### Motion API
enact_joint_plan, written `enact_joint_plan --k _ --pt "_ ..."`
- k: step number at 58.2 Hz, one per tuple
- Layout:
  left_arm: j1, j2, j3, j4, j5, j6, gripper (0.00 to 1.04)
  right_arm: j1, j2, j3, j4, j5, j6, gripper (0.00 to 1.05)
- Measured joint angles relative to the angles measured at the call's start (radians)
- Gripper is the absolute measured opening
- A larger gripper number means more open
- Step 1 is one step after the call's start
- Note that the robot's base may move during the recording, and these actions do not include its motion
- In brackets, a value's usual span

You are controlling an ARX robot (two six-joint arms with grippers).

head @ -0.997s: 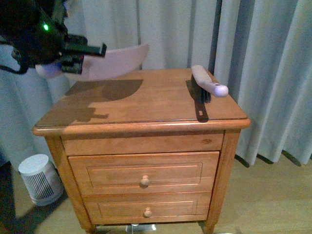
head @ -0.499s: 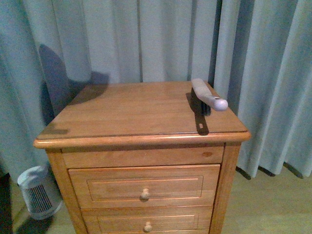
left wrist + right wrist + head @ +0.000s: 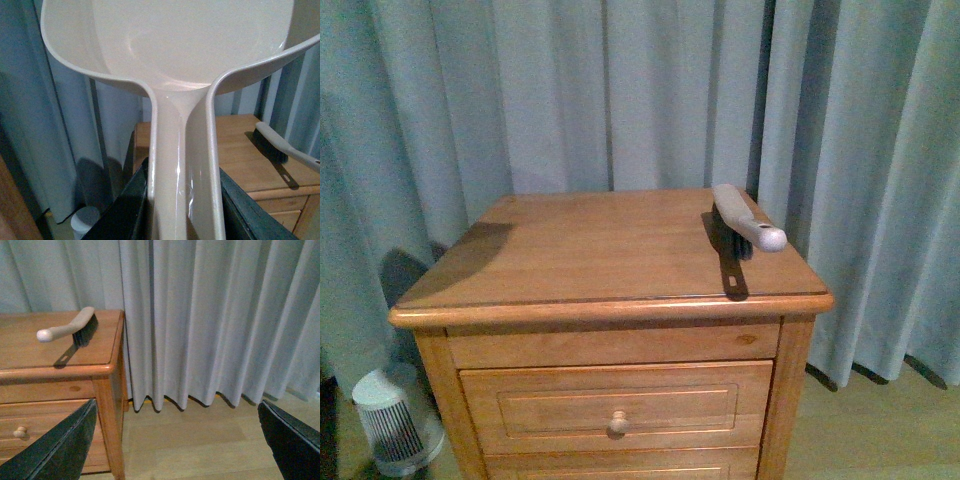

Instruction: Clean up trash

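Aloft, glossy dustpan [image 3: 190,40] in left claw [image 3: 183,210]

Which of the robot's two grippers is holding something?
The left gripper: it is shut on the handle of the pale dustpan. The right gripper stands open with nothing in it.

Left gripper [image 3: 182,200]: two dark teal-black fingers [image 3: 122,205], flat slanted faces, faint sheen.
Right gripper [image 3: 176,405]: two matte black fingers [image 3: 60,447], wedge-shaped, narrowing toward the tips.
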Motion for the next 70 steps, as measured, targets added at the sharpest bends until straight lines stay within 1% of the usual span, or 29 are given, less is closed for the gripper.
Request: enact_joint_plan --k 6,12,18,43,44,47,49,50,52,55,59,65,70 --pt "0.039 -0.084 -0.035 -0.064 0.044 0.001 0.28 0.0 0.0 0.0 0.0 0.0 0.0 0.97" --pt "0.099 -0.146 -0.074 -0.119 0.109 0.003 0.28 0.0 0.0 0.0 0.0 0.0 0.0 0.97" --pt "0.146 -0.158 -0.093 -0.131 0.131 0.004 0.28 0.0 0.0 0.0 0.0 0.0 0.0 0.97" --pt "0.146 -0.146 -0.093 -0.119 0.12 0.003 0.28 0.0 0.0 0.0 0.0 0.002 0.0 0.97" --pt "0.146 -0.146 -0.093 -0.119 0.12 0.003 0.28 0.005 0.004 0.001 -0.003 0.019 0.0 0.97" --pt "0.146 -0.146 -0.093 -0.119 0.12 0.003 0.28 0.079 0.06 0.03 -0.075 0.228 0.026 0.97" --pt "0.146 -0.146 -0.093 -0.119 0.119 0.003 0.28 0.154 0.137 0.056 -0.103 0.407 0.043 0.97" --pt "0.146 -0.146 -0.093 -0.119 0.118 0.003 0.28 0.172 0.156 0.063 -0.103 0.447 0.05 0.97" --pt "0.146 -0.146 -0.093 -0.119 0.117 0.002 0.28 0.229 0.237 0.092 -0.108 0.558 0.072 0.97" --pt "0.146 -0.146 -0.093 -0.119 0.119 0.002 0.28 0.26 0.335 0.147 -0.116 0.618 0.106 0.97" --pt "0.146 -0.146 -0.093 -0.119 0.118 0.001 0.28 0.274 0.453 0.243 -0.108 0.613 0.139 0.97" --pt "0.146 -0.146 -0.093 -0.119 0.117 0.001 0.28 0.289 0.676 0.476 -0.141 0.535 0.179 0.97" --pt "0.146 -0.146 -0.093 -0.119 0.117 0.001 0.28 0.305 0.843 0.658 -0.173 0.512 0.185 0.97"
